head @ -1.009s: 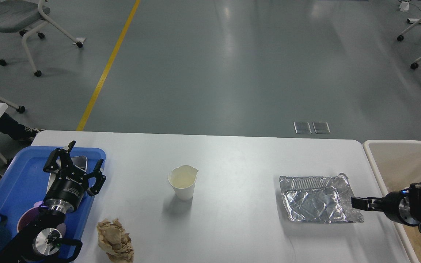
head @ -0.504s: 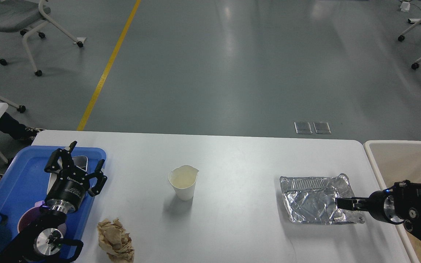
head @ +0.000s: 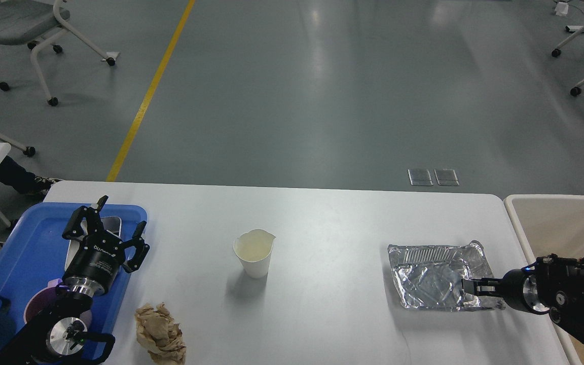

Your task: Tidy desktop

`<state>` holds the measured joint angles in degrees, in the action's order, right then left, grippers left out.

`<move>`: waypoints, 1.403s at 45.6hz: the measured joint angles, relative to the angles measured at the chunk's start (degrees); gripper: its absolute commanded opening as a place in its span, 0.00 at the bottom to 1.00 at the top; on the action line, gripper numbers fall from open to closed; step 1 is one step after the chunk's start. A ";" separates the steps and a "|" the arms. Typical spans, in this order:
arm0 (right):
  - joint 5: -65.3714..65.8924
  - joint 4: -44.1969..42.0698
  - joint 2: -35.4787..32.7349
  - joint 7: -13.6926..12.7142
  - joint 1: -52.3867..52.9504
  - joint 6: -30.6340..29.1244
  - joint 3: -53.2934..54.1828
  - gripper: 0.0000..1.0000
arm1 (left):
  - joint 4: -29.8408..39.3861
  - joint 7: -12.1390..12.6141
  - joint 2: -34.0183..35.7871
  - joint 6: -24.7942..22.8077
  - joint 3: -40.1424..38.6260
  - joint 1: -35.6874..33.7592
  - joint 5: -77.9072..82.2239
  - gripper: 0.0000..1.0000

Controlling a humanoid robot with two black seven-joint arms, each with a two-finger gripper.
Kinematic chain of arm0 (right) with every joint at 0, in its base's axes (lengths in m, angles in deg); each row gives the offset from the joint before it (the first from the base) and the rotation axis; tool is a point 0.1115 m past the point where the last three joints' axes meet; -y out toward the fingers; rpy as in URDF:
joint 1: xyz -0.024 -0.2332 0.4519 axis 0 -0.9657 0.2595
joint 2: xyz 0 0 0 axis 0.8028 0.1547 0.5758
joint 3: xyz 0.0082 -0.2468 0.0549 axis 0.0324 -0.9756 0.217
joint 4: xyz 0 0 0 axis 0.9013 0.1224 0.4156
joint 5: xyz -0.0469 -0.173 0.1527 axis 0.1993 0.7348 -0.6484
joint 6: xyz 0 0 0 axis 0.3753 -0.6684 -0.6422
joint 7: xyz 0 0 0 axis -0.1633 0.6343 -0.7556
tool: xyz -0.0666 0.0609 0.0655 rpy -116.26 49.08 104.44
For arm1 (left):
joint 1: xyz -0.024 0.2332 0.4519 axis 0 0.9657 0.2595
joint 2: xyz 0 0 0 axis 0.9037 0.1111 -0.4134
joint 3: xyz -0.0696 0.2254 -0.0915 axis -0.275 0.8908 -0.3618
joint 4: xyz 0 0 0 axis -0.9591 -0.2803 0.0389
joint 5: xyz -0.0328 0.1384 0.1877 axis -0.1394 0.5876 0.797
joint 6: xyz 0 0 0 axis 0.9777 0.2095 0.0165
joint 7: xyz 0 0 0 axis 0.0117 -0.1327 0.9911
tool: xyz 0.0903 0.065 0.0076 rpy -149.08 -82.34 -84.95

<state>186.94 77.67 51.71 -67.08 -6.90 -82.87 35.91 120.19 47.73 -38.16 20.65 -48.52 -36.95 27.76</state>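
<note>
The right gripper (head: 465,286) has been pushed further in over the foil tray (head: 436,276) during the last second; its tips, previously at the tray's right rim, are now seen above the tray's near-right interior. A grasp on the tray is judged to be under way, probably for disposal in the beige bin (head: 520,228) just beyond the desk (head: 332,223) edge, behind the wrist. Whether the right fingers are apart or closed cannot be told: they are seen edge-on and dark, and contact with the foil is not confirmed. The right arm is held low and pointed steeply down, reaching in from the right edge.

The left gripper (head: 107,233) is barely changed, with fingers spread apart and nothing between them, held over the blue tray (head: 28,238) with the wrist pointed up and away. A paper cup (head: 254,253) stands well to the right of those fingers; crumpled brown paper (head: 160,334) lies nearer, below and to their right. Both are untouched on the desk.
</note>
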 measured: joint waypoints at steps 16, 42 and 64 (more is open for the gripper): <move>-0.46 -0.76 -0.14 0.69 0.01 -1.03 -0.06 0.00 | 0.00 -0.15 -0.08 -0.43 0.04 0.09 0.00 0.96; -5.55 3.88 -3.64 1.24 3.13 -4.06 -1.20 0.00 | 0.49 -0.02 0.09 -0.44 0.04 0.01 0.26 0.96; -12.42 28.12 -28.30 0.28 3.58 -5.91 -0.97 0.00 | 1.32 0.18 -0.07 -0.10 0.05 0.00 0.27 0.96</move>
<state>174.52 105.79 23.41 -66.79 -3.32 -88.79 34.94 121.51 47.91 -38.23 20.56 -48.48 -36.95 28.03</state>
